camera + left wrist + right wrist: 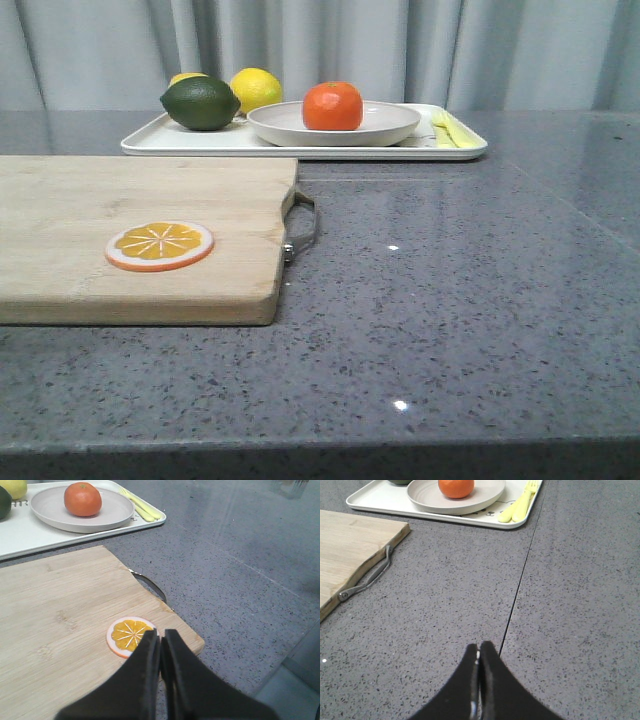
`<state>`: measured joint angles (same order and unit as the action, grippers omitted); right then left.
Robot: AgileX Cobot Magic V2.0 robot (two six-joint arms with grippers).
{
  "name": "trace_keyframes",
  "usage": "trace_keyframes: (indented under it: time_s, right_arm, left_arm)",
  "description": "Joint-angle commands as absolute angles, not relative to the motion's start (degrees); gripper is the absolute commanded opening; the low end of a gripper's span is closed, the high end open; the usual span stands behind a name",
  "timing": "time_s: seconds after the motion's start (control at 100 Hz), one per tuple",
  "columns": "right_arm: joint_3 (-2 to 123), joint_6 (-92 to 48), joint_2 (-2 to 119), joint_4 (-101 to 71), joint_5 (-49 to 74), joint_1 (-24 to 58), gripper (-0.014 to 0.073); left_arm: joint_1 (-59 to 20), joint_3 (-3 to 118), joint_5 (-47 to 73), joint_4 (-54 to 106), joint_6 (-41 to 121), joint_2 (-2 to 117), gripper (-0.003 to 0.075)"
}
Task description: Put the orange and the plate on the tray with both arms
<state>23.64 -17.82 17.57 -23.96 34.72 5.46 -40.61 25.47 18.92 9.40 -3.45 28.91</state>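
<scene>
Both claws closed (empty); orange (332, 106) on plate (390, 125), on tray (200, 142).

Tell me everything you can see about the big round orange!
The orange is a whole, round, bright orange fruit with smooth, slightly shiny skin. It sits in the middle of the shallow off-white plate, touching only the plate. The plate rests on the white tray at the far side of the table. No gripper is holding it.
</scene>
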Motion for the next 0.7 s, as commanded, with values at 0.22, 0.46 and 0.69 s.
trace_keyframes:
  time_s: [0.22, 0.46, 0.69]
  right_arm:
    - [25.10, -18.49, 18.05, -25.23, 31.39, 5.23, -0.0068]
    - [25.10, -18.49, 18.05, -25.23, 31.39, 5.23, -0.0068]
    - [25.10, -18.49, 18.05, -25.23, 31.39, 5.23, -0.0068]
  left_arm:
    - [-40.83, 27.07, 15.16, 10.19, -3.43, 29.05, -0.0019]
    - [-40.83, 27.07, 15.16, 10.19, -3.43, 29.05, -0.0019]
    - [-40.22, 26.57, 14.47, 10.19, -3.43, 28.99, -0.0019]
